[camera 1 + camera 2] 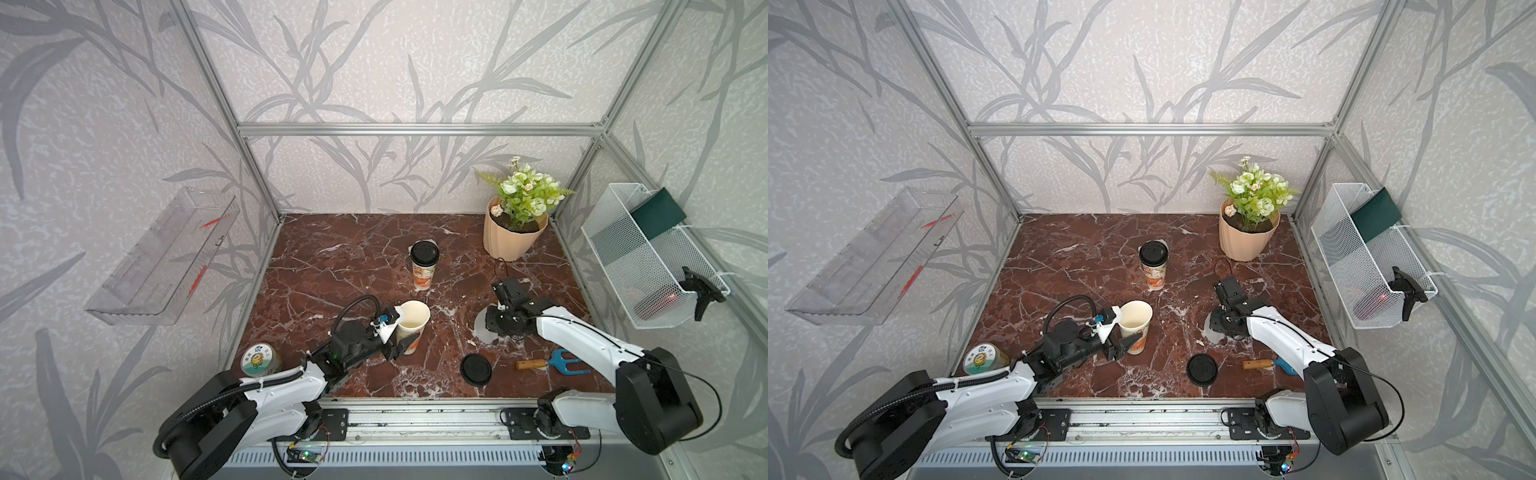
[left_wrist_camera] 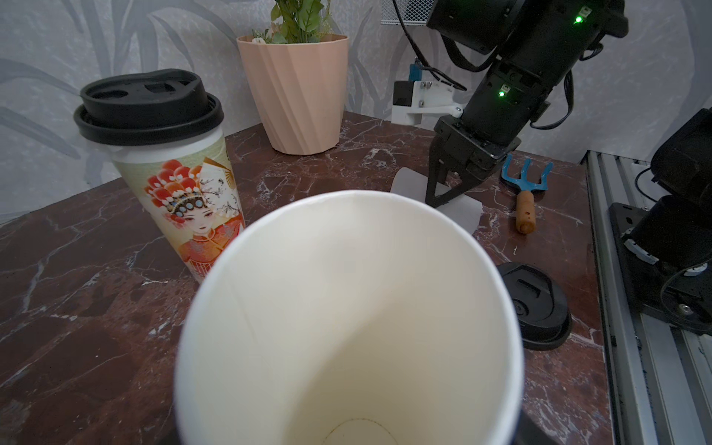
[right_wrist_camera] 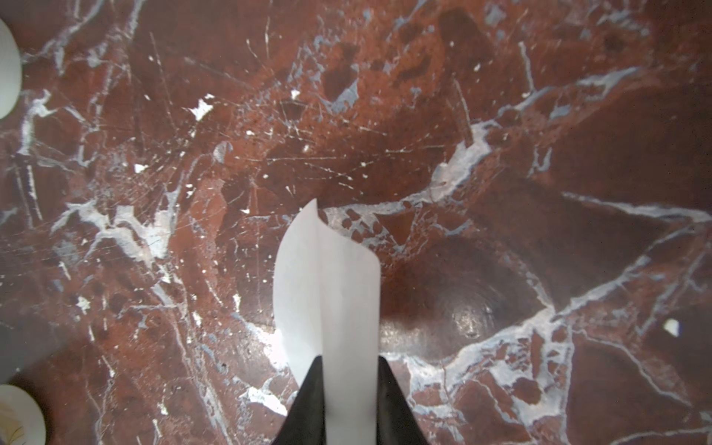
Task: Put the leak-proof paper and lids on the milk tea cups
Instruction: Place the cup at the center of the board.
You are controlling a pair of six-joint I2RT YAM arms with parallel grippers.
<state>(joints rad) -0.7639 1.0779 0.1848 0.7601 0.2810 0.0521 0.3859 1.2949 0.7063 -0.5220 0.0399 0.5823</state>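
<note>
An open, lidless milk tea cup (image 1: 412,322) stands at the front centre, and its cream inside fills the left wrist view (image 2: 346,308). My left gripper (image 1: 401,340) reaches around its side; one black finger shows by the cup and the other is hidden behind it, so I cannot tell whether the jaws press it. A second milk tea cup (image 1: 424,270) with a black lid stands further back. To the right, my right gripper (image 3: 348,360) is shut on the folded-up edge of the pale leak-proof paper (image 3: 327,277), which lies low at the table (image 1: 481,328).
A loose black lid (image 1: 476,369) and a blue garden fork (image 1: 548,363) lie near the front right. A peach plant pot (image 1: 513,237) stands at the back right and a labelled can (image 1: 259,359) at the front left. A wire basket (image 1: 648,257) hangs on the right wall.
</note>
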